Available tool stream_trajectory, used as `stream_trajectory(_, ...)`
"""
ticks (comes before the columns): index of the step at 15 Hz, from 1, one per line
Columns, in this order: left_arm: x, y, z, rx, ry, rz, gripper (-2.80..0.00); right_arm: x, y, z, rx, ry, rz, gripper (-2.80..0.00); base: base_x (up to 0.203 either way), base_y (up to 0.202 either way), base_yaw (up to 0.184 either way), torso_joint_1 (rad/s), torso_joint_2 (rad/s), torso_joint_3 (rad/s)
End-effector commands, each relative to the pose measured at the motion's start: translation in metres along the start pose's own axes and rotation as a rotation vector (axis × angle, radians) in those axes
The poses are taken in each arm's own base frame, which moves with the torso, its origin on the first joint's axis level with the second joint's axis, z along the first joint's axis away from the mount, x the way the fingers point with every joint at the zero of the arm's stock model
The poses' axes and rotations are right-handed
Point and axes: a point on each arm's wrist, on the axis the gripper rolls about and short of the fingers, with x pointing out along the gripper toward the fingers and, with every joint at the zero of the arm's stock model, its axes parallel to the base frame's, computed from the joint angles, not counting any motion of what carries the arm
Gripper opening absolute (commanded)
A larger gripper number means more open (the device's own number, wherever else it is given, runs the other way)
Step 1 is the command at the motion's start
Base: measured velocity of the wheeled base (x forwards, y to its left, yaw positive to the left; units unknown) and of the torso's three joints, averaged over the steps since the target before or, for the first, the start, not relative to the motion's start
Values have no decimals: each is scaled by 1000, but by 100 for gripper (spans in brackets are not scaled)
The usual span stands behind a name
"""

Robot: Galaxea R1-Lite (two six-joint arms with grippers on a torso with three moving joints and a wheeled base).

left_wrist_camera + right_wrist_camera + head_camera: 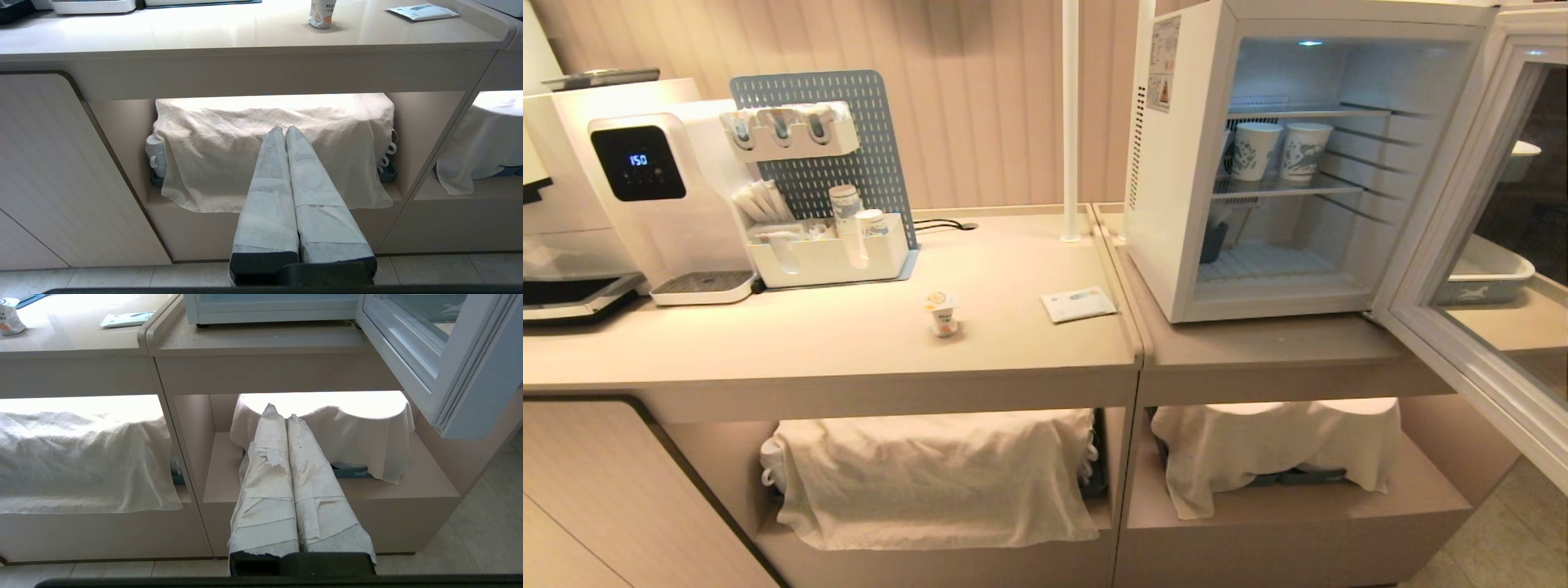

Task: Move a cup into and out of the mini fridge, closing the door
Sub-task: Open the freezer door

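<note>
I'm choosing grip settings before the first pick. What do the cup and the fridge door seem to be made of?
The cup: probably thin, smooth plastic with a printed orange label and a flat foil-like lid; its small yogurt-pot shape suggests that, though the lid material is uncertain.
The door: a glossy white frame, likely plastic or painted metal, around a clear glass pane; the things behind it show through.

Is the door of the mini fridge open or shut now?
Open. The door is swung out to the right, and the mini fridge shows its lit shelves.
</note>
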Motion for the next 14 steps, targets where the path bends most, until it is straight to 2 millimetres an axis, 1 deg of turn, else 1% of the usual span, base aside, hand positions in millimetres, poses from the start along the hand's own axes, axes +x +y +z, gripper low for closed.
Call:
stream_trajectory(1,0,0,0,0,1,-1,-280,1,0,-3,-1,7,1,-280,0,0,0,0,0,0)
stream_trajectory(14,0,0,0,1,1,-1,-280,1,0,-3,-1,7,1,-280,0,0,0,0,0,0)
